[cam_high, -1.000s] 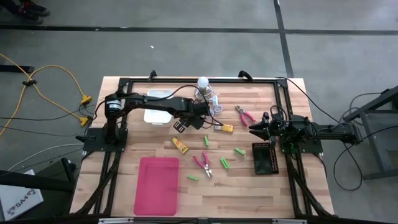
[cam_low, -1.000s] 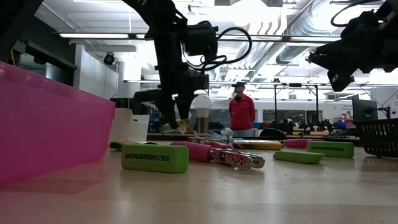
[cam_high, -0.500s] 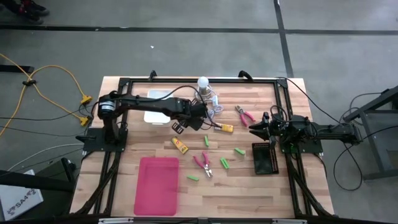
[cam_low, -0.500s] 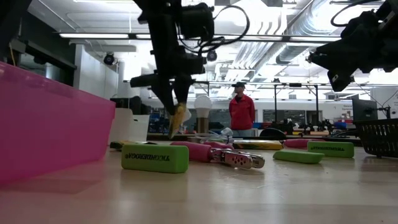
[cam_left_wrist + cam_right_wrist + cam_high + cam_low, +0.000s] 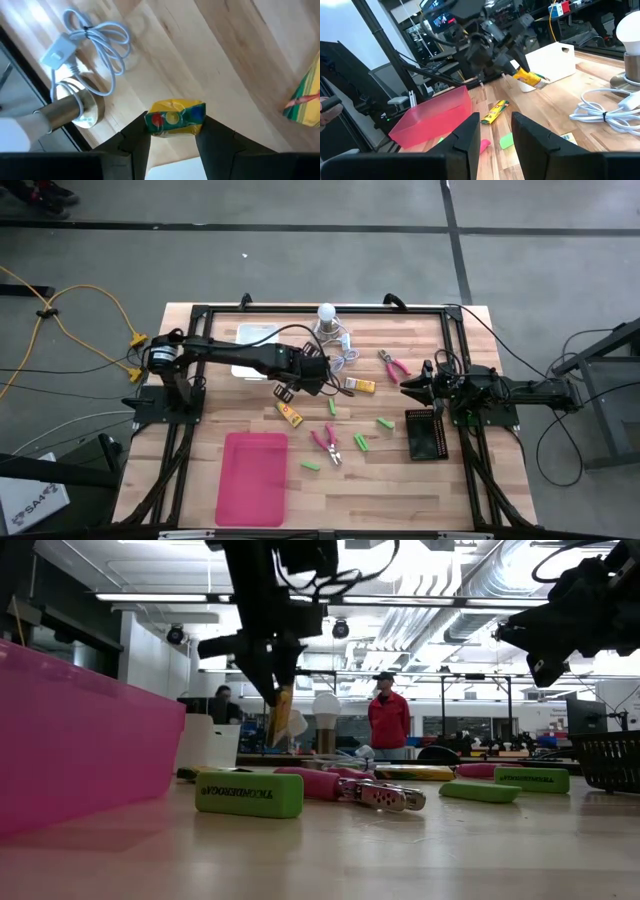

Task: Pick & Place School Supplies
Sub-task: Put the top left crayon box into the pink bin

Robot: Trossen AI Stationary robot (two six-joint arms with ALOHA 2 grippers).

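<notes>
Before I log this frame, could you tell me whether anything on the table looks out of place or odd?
One thing: a white light bulb on a metal base with a coiled white cord sits among the school supplies. Otherwise the left tool simply holds a yellow crayon box above the wooden table.

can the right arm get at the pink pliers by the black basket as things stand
Probably yes. The right tool hangs open and empty just beside the pink pliers, with bare table between them. The black basket sits off to the other side, and the left tool is busy holding a crayon box.
</notes>
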